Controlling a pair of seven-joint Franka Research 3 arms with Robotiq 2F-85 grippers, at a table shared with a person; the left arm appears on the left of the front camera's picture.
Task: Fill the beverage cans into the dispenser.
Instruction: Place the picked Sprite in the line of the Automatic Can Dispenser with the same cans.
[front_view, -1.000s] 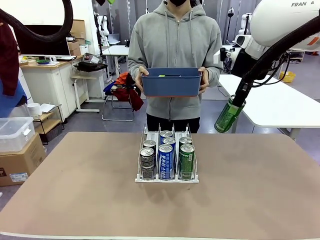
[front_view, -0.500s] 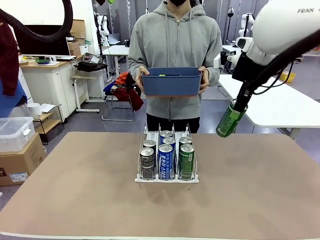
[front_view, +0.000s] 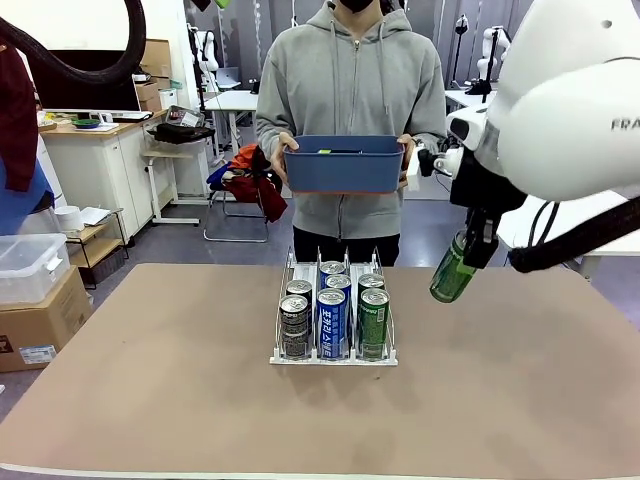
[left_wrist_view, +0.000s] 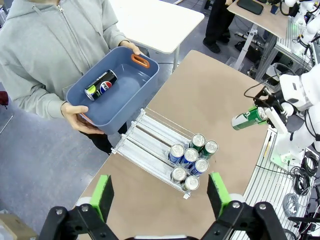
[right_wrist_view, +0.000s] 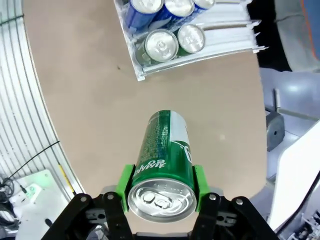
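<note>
Seven beverage cans (front_view: 331, 320) racked in the dispenser (front_view: 333, 358); right gripper (front_view: 466, 250) holds a tilted green can (front_view: 452, 272) up-right of it | left wrist: left gripper (left_wrist_view: 160, 197) spread, empty, above dispenser; dark can (left_wrist_view: 100, 85) in blue bin (left_wrist_view: 130, 92) beyond | right wrist: pads (right_wrist_view: 125, 184) clamp green can; judged step: carry-over; next: upright it, lower behind green lane's rear can.

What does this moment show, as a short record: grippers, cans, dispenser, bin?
left gripper: open, empty, high above the table
right gripper: shut on a green can, tilted, in the air to the right of the dispenser
dispenser: seven upright, one kind per lane: two dark cans, three blue cans, two green cans
bin: held in both hands by the person; one black can lying in it
</note>
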